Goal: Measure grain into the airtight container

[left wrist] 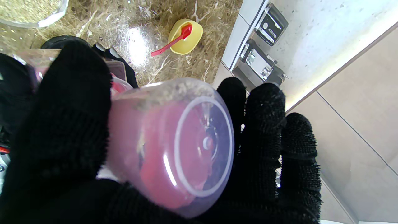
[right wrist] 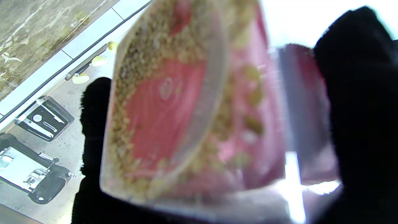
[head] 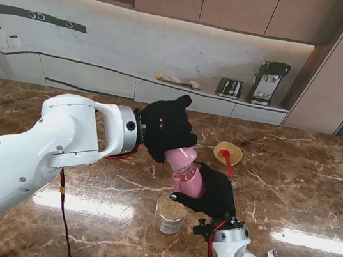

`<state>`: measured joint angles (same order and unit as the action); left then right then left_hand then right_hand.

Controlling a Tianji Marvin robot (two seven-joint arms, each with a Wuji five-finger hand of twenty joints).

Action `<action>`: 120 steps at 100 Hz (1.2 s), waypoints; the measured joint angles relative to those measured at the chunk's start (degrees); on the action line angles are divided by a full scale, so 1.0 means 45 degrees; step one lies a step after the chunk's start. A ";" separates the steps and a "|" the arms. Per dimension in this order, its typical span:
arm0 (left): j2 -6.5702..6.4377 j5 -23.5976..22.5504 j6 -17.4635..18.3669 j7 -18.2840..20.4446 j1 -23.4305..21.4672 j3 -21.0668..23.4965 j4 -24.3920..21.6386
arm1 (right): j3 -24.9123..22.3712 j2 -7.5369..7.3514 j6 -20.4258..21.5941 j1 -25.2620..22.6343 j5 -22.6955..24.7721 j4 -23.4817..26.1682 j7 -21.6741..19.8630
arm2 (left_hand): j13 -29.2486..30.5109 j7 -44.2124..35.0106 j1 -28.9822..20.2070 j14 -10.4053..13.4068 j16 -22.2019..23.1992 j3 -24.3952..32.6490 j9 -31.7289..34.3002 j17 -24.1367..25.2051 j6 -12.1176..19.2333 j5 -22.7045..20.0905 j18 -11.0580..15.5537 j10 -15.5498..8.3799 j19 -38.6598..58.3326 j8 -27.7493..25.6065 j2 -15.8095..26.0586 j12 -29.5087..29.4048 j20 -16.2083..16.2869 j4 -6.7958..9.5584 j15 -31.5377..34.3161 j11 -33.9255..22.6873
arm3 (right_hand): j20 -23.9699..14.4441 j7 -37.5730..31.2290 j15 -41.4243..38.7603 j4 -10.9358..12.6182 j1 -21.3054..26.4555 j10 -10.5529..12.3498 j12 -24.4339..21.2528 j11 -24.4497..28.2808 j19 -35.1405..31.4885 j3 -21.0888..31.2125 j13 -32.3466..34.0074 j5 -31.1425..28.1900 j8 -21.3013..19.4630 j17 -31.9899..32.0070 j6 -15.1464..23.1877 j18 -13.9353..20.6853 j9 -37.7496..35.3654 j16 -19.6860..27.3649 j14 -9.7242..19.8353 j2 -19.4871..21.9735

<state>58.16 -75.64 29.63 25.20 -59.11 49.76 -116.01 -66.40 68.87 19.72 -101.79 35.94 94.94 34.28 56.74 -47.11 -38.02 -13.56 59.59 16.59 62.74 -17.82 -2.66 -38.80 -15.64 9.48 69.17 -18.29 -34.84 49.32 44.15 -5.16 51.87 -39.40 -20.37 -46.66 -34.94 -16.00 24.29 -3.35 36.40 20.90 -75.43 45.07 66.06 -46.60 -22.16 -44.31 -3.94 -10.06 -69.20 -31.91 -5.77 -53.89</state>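
Translucent plastic measuring cup [head: 182, 157], tipped mouth-down into the pink-tinted airtight container [head: 188, 181], clamped by left hand [head: 164, 125]; right hand [head: 213, 193] grips the container. Both judged light, smooth, slippery; hold around their walls. Grain jar [head: 171, 216] stands nearer to me.

A clear measuring cup [head: 182, 156] was tipped mouth-down over a pink-tinted airtight container [head: 188, 179], above the worktop's [head: 290, 198] middle. A grain-filled glass jar [head: 171, 216] stood upright toward the near edge.
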 measured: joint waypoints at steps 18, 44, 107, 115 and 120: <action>0.0000 0.0002 0.0019 0.0107 0.0069 -0.0068 -0.0003 | 0.0004 -0.0002 0.0006 -0.0005 -0.0010 0.0001 0.0000 | 0.0262 -0.0001 0.0000 0.0100 0.0018 0.0002 0.0002 -0.0001 0.0000 -0.0004 0.0001 -0.0051 0.0030 0.0005 -0.0013 0.0000 0.0000 0.0000 0.0296 -0.0051 | 0.0000 0.0000 0.0000 0.0000 0.0004 -0.0002 0.0000 0.0000 0.0000 0.0000 0.0000 0.0000 0.0000 -0.0022 -0.0025 0.0000 0.0000 0.0000 0.0000 0.0000; 0.0001 0.0010 -0.0005 0.0314 0.0029 -0.0015 -0.0078 | 0.0022 0.0002 0.0038 -0.0002 -0.0012 0.0023 0.0015 | 0.0262 -0.0017 0.0119 0.0121 0.0019 0.0132 0.0011 -0.0009 0.0000 -0.0061 0.0004 -0.0203 0.0131 0.0007 -0.0024 0.0000 0.0000 0.0000 0.0299 -0.0062 | 0.0000 0.0000 -0.0021 0.0000 0.0009 -0.0021 0.0000 0.0000 -0.0001 0.0000 0.0001 0.0000 0.0000 -0.0026 -0.0053 0.0000 0.0000 0.0000 0.0001 0.0010; 0.0016 0.0034 -0.0238 0.0113 -0.0168 0.0280 -0.0131 | 0.0029 0.0075 0.0325 -0.0032 -0.0711 0.0180 -0.0276 | 0.0262 -0.0024 0.0134 0.0156 0.0020 0.0132 0.0011 -0.0014 0.0000 -0.0063 0.0007 -0.0281 0.0145 0.0008 -0.0025 0.0000 0.0000 -0.0001 0.0299 -0.0064 | 0.0000 0.0000 -0.0037 0.0000 0.0011 -0.0074 0.0000 -0.0002 -0.0001 0.0000 0.0005 0.0000 0.0000 -0.0027 -0.0223 0.0001 0.0000 0.0000 0.0009 0.0129; 0.0016 0.0034 -0.0234 0.0131 -0.0168 0.0291 -0.0154 | 0.0022 0.0082 0.0330 -0.0036 -0.0711 0.0200 -0.0274 | 0.0262 -0.0024 0.0134 0.0158 0.0020 0.0132 0.0011 -0.0014 0.0000 -0.0063 0.0007 -0.0284 0.0146 0.0008 -0.0025 0.0001 0.0000 -0.0001 0.0299 -0.0063 | 0.0000 0.0000 -0.0037 0.0000 0.0011 -0.0077 0.0000 -0.0002 -0.0001 0.0000 0.0006 0.0000 0.0001 -0.0027 -0.0224 0.0001 0.0000 0.0000 0.0009 0.0135; 0.0016 0.0034 -0.0231 0.0139 -0.0166 0.0291 -0.0166 | 0.0019 0.0084 0.0335 -0.0039 -0.0711 0.0204 -0.0273 | 0.0262 -0.0024 0.0134 0.0157 0.0020 0.0132 0.0011 -0.0015 0.0000 -0.0063 0.0007 -0.0293 0.0146 0.0008 -0.0025 0.0001 0.0000 -0.0001 0.0299 -0.0063 | 0.0000 0.0000 -0.0037 0.0000 0.0011 -0.0077 0.0000 -0.0003 -0.0001 0.0000 0.0006 0.0000 0.0001 -0.0027 -0.0224 0.0001 0.0000 0.0000 0.0010 0.0139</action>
<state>58.23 -75.49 28.59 25.83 -59.85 51.07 -116.76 -66.31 69.25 21.22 -101.97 32.74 95.86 33.06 57.92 -47.22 -37.42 -12.85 59.68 17.18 62.79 -17.89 -2.66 -39.08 -15.61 8.16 69.83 -18.26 -34.95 49.32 44.15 -5.16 53.22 -39.68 -20.37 -46.66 -35.11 -16.00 24.34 -3.69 36.40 20.89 -75.44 45.07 66.09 -46.60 -22.16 -44.43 -4.95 -10.06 -69.20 -31.91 -5.73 -53.26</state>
